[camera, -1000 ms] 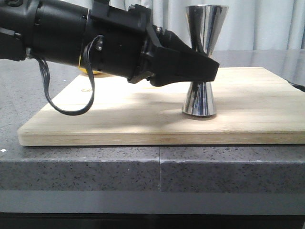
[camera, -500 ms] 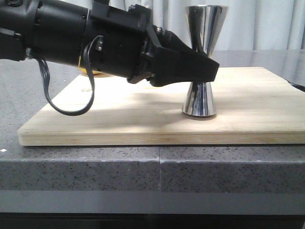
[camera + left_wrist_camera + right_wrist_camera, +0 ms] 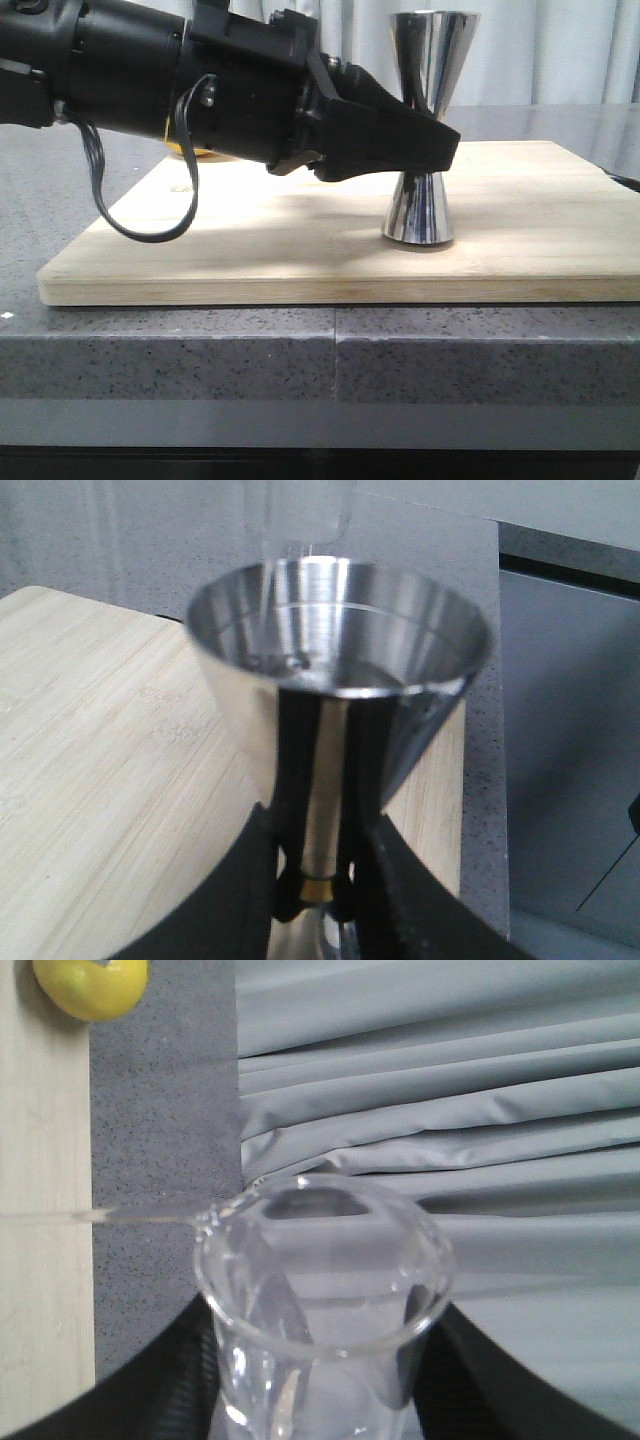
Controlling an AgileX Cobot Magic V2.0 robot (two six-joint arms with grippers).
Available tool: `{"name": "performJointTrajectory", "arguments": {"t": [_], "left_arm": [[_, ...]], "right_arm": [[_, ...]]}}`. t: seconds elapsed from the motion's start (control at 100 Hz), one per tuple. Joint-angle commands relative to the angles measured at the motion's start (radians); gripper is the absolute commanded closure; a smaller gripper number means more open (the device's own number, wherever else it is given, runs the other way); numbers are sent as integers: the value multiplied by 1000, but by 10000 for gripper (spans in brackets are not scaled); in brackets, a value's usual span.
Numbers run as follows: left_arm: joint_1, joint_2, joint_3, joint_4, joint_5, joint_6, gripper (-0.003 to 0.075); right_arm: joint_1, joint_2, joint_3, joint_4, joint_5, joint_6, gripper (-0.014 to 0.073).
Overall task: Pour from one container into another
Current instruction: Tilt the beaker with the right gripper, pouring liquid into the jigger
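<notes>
1. My left claw (image 3: 425, 150) reaches in from the left over the wooden board (image 3: 250, 240). Its fingers (image 3: 372, 880) are closed on the narrow gold waist of the steel jigger (image 3: 428, 120), which stands upright on the board.
2. My right claw (image 3: 320, 1400) does not appear in the front view. At its wrist the fingers press both sides of the glass beaker (image 3: 322, 1290), which is tilted.
3. A thin stream leaves the beaker's lip and falls into the jigger's upper cup. I judge the pouring is under way.
4. To do it well, I should keep the jigger still and the stream inside the rim, and tilt slowly.
5. A lemon (image 3: 92, 984) lies well apart by the board's edge. Nothing blocks the pour.
</notes>
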Motion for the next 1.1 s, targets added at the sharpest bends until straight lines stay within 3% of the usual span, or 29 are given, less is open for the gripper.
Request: {"name": "performJointTrajectory", "arguments": {"t": [0.0, 1.09], "left_arm": [[0, -54, -26, -45, -66, -6, 741], [0, -54, -26, -45, -66, -6, 741]], "right_arm": [[-2, -26, -38, -35, 4, -5, 354], [-2, -26, -38, -85, 6, -5, 354]]}}
